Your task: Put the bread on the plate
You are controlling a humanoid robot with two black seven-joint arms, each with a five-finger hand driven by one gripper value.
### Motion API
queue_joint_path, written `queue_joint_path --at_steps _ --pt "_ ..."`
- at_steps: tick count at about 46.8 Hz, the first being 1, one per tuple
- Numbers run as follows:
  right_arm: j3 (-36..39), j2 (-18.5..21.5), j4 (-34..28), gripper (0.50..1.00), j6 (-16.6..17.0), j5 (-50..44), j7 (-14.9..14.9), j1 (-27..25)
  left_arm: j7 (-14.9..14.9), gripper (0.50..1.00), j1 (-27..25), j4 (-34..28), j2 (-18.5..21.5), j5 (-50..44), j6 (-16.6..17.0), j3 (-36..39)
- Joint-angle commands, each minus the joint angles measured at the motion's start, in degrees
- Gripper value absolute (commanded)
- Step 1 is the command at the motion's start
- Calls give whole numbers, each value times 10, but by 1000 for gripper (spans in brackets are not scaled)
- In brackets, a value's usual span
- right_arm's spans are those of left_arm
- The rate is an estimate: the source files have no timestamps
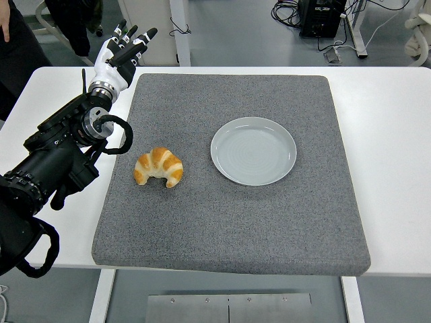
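A golden croissant [159, 167] lies on the grey mat [236, 222], left of centre. An empty light grey plate [254, 150] sits on the mat to its right, a short gap away. My left hand [122, 50] is raised over the table's far left, beyond the mat's corner, well behind the croissant. Its fingers [137, 42] are stretched out and hold nothing. The right arm does not show.
The white table [390, 134] extends around the mat on both sides. A person in dark clothes stands at the top left [17, 47]. Cables and equipment lie on the floor at the top right [323, 17].
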Motion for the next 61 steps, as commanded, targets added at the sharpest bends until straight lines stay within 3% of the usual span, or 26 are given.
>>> queue_joint_path --at_steps 1,52,61 --pt "0 0 0 1000 0 0 0 0 0 977 0 0 0 0 -1 2" --pt "0 0 0 1000 0 0 -1 0 2 977 -3 -1 7 11 -2 10" --pt "0 0 0 1000 0 0 0 0 2 977 -9 -2 19 13 -2 65"
